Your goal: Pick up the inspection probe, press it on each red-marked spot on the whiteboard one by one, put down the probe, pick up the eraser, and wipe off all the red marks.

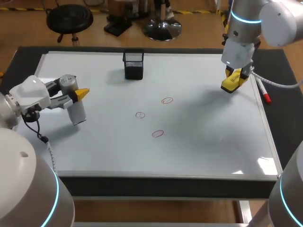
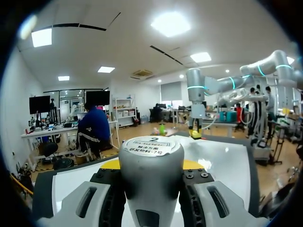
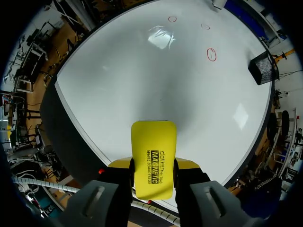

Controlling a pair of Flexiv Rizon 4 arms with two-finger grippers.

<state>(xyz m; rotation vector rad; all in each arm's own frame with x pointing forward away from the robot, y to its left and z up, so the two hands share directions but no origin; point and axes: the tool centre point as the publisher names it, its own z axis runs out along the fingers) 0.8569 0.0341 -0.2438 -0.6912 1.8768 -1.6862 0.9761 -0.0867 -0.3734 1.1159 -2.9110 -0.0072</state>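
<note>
1. Two fingers of our left gripper (image 1: 75, 94) pinch the inspection probe (image 1: 76, 112) from both sides, just under its round grey cap. In the left wrist view the probe (image 2: 151, 179) fills the gap between the yellow tips of that gripper (image 2: 151, 165).
2. We hold the probe nearly upright over the left part of the whiteboard (image 1: 203, 142), cap uppermost. Its lower end is clear above the board's surface.
3. Our right gripper (image 1: 236, 78) is clamped on the yellow eraser (image 1: 232, 83). In the right wrist view its fingers press the eraser (image 3: 154, 142) from two sides, and the eraser sticks out ahead of the gripper (image 3: 154, 164).
4. We hold the eraser over the board's right side, near the frame, well apart from the probe. It does not touch the board.
5. Three red marks lie near the middle of the board, between the two grippers: one nearest the eraser (image 1: 167, 100), one to its left (image 1: 140, 115), one closest to us (image 1: 157, 134). All three are unwiped outlines.
6. Near the far edge of the board stands a black mesh pen holder (image 1: 133, 65).
7. Beside the eraser, a marker pen (image 1: 262, 90) with a red cap lies along the board's right frame.
8. Under the board is a dark table (image 1: 284, 118).
</note>
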